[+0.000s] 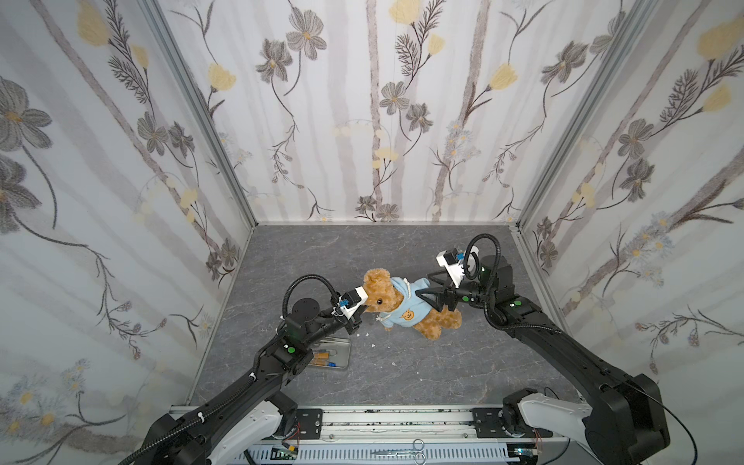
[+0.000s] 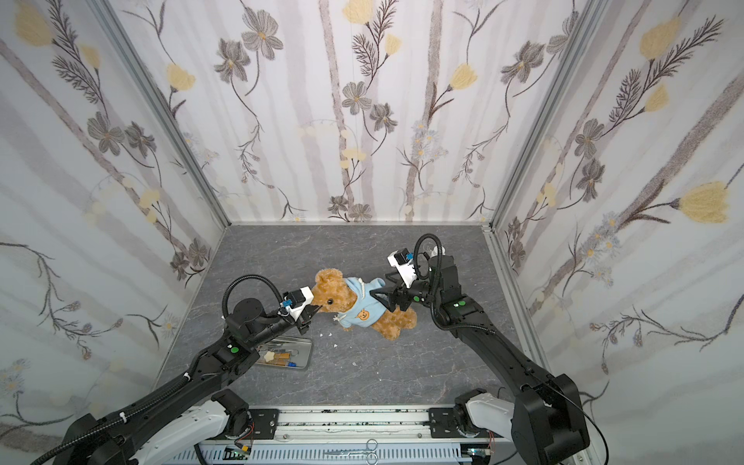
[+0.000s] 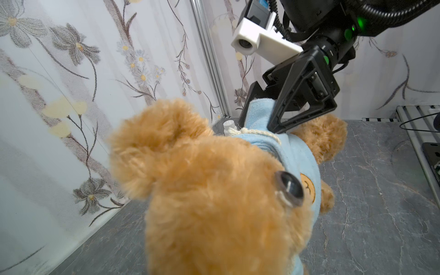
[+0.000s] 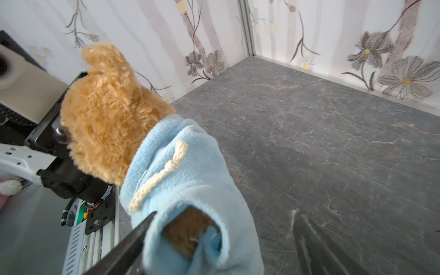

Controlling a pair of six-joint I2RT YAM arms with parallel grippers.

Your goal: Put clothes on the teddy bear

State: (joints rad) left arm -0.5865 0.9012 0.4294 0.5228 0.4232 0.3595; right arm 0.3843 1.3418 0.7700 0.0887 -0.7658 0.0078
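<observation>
Foremost, the teddy bear [image 3: 202, 190] lay on its side on the tabletop [image 1: 402, 370] in its light blue hoodie [image 1: 406, 302]. Its muzzle was pinched in the closed left gripper [image 1: 363, 309], apparently to steady it; the right gripper [image 1: 422, 286] gaped wide around the sleeve [image 4: 190, 185], likely letting go.

The teddy bear [image 3: 214, 209] is curly plush. Its hoodie [image 4: 190, 176] is matt, fuzzy fleece. The tray [image 2: 304, 347] is shiny metal.

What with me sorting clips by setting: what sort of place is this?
Likely a robot lab's enclosed test cell, not a home: floral wallpaper panels in aluminium posts box in a grey stone-look tabletop, and the left arm and right arm sit on a front rail.
</observation>
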